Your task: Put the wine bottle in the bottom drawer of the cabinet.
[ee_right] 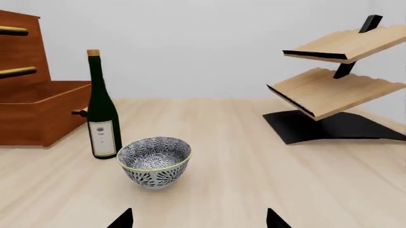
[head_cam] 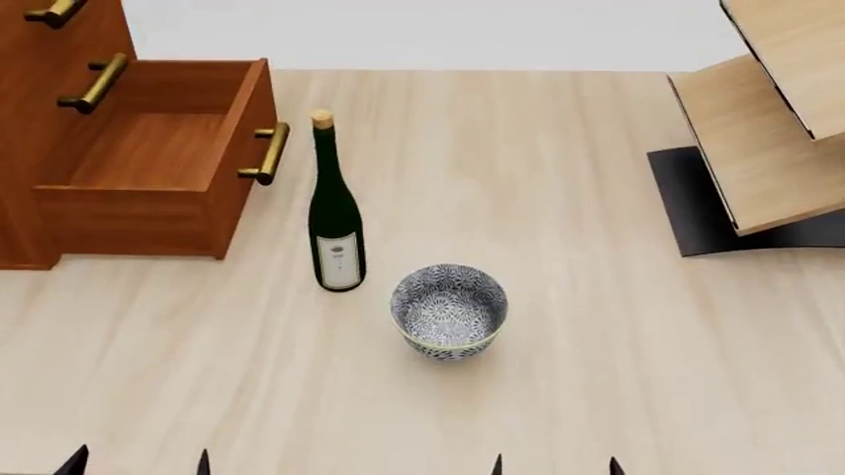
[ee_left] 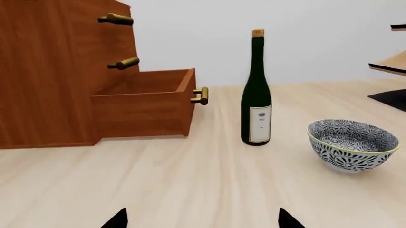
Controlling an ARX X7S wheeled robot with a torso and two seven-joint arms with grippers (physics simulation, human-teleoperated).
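A: Status of the bottom drawer (head_cam: 152,158)?

B: Pulled out of the cabinet (ee_left: 44,71), cavity empty and open from above. So opening is done. The step in hand, as I judge it, is the reach for the wine bottle (head_cam: 335,213).

A: Where is it?

B: Upright on the pale wood tabletop (head_cam: 595,346), just beside the drawer's brass handle (head_cam: 268,152), apart from it. The blue-white patterned bowl (head_cam: 449,309) sits near its base, on the side away from the cabinet, not touching.

A: Grippers?

B: Left gripper (ee_left: 201,219): only two dark fingertips show at the picture's edge, set wide apart, nothing between them. Right gripper (ee_right: 199,218): same, spread and empty. Both are well short of the bottle.

A: Next move?

B: Probably the left arm, being nearer. It should close on the bottle's body around the label and lift it above the drawer front. The bottle is tall, so it will likely need tilting to lie in the box. The bowl is close; mind it.

A: Unclear points?

B: Arms and gripper bodies are out of frame. The cabinet's top and far side are cut off. The light-wood rack (ee_right: 336,80) on its black base (ee_right: 330,127) is partly cropped. The label text is unreadable.
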